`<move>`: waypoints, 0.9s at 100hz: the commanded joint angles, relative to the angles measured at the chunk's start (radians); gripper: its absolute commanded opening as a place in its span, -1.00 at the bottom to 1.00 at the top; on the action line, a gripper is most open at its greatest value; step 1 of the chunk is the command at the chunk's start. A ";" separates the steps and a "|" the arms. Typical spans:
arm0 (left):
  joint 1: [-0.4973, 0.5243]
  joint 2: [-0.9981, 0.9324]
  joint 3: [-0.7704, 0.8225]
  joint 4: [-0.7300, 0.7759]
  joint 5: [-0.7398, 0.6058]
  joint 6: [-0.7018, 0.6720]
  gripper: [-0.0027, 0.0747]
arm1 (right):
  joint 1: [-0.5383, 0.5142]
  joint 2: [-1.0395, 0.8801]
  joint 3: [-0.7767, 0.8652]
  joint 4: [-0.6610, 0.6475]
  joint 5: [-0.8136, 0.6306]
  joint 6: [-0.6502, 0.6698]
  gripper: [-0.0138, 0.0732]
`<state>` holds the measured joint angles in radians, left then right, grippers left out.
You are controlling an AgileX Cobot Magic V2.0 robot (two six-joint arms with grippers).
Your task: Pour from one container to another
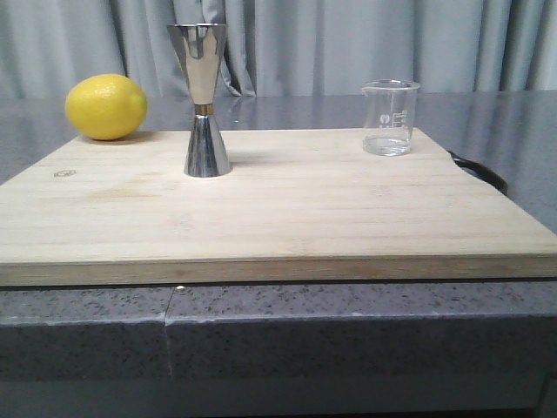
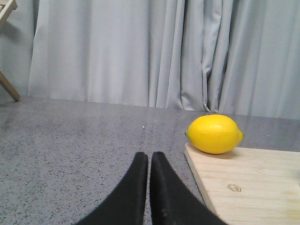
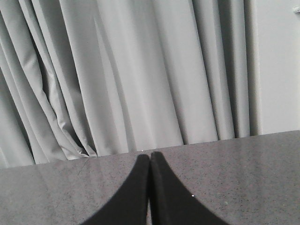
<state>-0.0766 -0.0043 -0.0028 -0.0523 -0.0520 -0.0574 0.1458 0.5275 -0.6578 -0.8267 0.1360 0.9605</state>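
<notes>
A small clear glass beaker (image 1: 390, 117) with faint white markings stands upright at the back right of the wooden board (image 1: 287, 209). The tall shiny steel jigger (image 1: 204, 99) stands upright at the back middle-left of the board. Neither arm shows in the front view. My left gripper (image 2: 149, 157) is shut and empty over the grey counter, just off the board's left edge (image 2: 243, 187). My right gripper (image 3: 150, 156) is shut and empty over bare grey counter, facing the curtain. Neither wrist view shows the beaker, and only the left one shows a sliver of the jigger, at its right edge.
A yellow lemon (image 1: 106, 106) lies at the board's back left corner, also the lemon (image 2: 214, 133) in the left wrist view. A black curved handle (image 1: 480, 169) pokes out beside the board's right edge. Grey curtain (image 1: 348, 43) hangs behind the counter.
</notes>
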 commanded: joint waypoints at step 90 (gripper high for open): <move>0.003 -0.027 0.013 -0.008 -0.083 -0.006 -0.98 | -0.160 -0.546 0.660 0.809 -0.274 -0.761 -0.81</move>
<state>-0.0766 -0.0043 -0.0028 -0.0523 -0.0520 -0.0574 -0.0066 0.0238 -0.0122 0.0070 -0.0849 0.1794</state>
